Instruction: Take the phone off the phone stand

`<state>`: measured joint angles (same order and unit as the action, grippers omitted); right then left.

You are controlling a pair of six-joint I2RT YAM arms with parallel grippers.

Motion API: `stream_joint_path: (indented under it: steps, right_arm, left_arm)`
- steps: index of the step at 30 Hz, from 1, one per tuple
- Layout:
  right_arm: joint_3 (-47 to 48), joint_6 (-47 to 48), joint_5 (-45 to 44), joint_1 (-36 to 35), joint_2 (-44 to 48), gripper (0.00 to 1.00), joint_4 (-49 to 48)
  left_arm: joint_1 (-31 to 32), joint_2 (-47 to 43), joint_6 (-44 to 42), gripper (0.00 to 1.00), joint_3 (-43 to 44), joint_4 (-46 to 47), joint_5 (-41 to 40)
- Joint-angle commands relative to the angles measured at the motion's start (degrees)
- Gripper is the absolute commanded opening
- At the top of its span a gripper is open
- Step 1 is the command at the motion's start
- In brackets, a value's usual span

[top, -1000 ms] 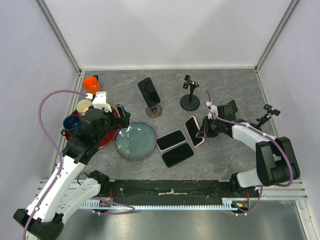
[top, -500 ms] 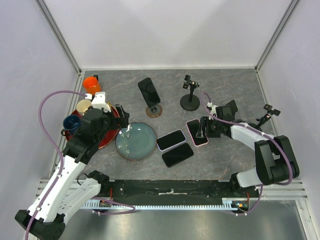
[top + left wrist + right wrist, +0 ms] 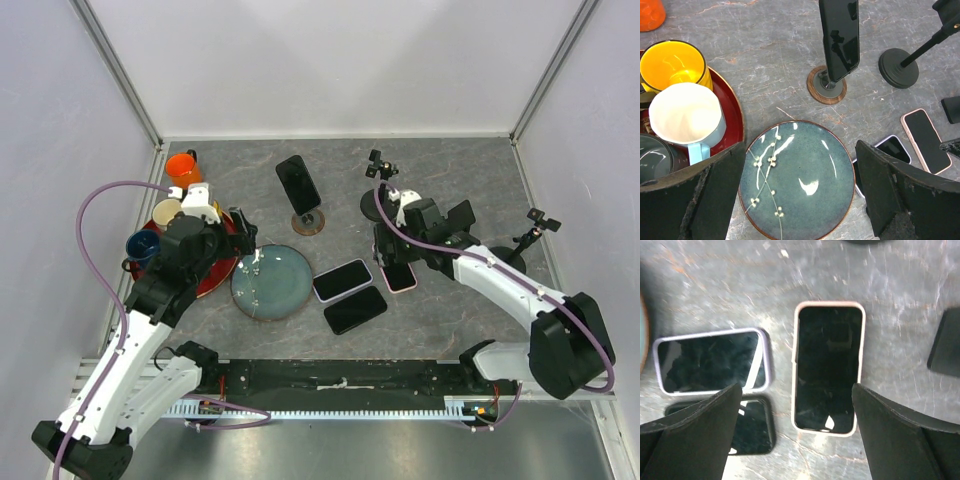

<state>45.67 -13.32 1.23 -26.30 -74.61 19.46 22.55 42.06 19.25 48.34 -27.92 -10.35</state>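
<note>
A black phone (image 3: 298, 183) stands upright in a phone stand with a round wooden base (image 3: 308, 222), also seen in the left wrist view as phone (image 3: 839, 37) and stand base (image 3: 826, 90). A pink-cased phone (image 3: 827, 367) lies flat, screen up, on the table (image 3: 450, 165). My right gripper (image 3: 796, 390) hovers over it, open, with nothing between its fingers; from above the right gripper (image 3: 393, 255) covers part of that phone (image 3: 402, 279). My left gripper (image 3: 247, 237) hangs open and empty over the blue plate (image 3: 797, 180).
A lilac-cased phone (image 3: 342, 280) and a black phone (image 3: 355, 309) lie beside the pink one. An empty black stand (image 3: 380, 204) is behind the right gripper, another small stand (image 3: 535, 226) at far right. Mugs sit on a red tray (image 3: 215, 275); an orange mug (image 3: 181, 166) is behind.
My right gripper has opened and let go of the pink-cased phone, which now lies flat on the table. The right arm has lifted and swung left over it. The left arm stayed put.
</note>
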Motion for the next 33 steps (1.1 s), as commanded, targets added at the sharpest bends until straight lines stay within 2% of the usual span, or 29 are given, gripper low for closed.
stream_joint_path:
  steps: [1,6,9,10,13,18,24,33]
  right_arm:
    - [6.44,-2.23,-3.97,-2.43,-0.18,0.98,-2.84]
    - [13.47,-4.42,2.35,-5.24,-5.98,0.98,-8.82]
    - [15.41,-8.2,7.19,-6.12,-9.32,0.98,-17.15]
    - [15.15,-7.86,7.9,-7.26,-9.76,0.98,-23.36]
    - [15.41,-4.35,4.14,-10.07,-11.52,0.98,-28.59]
    - [25.68,-2.24,0.62,-12.19,-20.12,0.98,-26.24]
    - [36.23,0.31,-8.08,-14.39,-29.44,0.98,-24.65]
    - [48.54,3.83,-8.45,-15.44,-40.26,0.98,-22.45]
  left_arm:
    - [-1.01,0.12,1.14,0.97,-0.17,1.82,-0.02]
    - [-1.36,-0.05,1.32,0.97,-0.35,1.91,0.33]
    - [-1.36,-0.14,1.41,0.96,-0.44,1.91,0.59]
    - [-1.45,-0.23,1.5,0.96,-0.44,1.82,0.59]
    - [-1.54,-0.58,1.5,0.96,-0.35,1.82,0.59]
    - [-1.63,-1.19,1.67,0.96,-0.88,1.82,0.86]
    - [-1.8,-1.46,1.76,0.96,-1.05,1.73,1.38]
    - [-1.8,-0.93,1.85,0.96,-1.32,1.64,2.53]
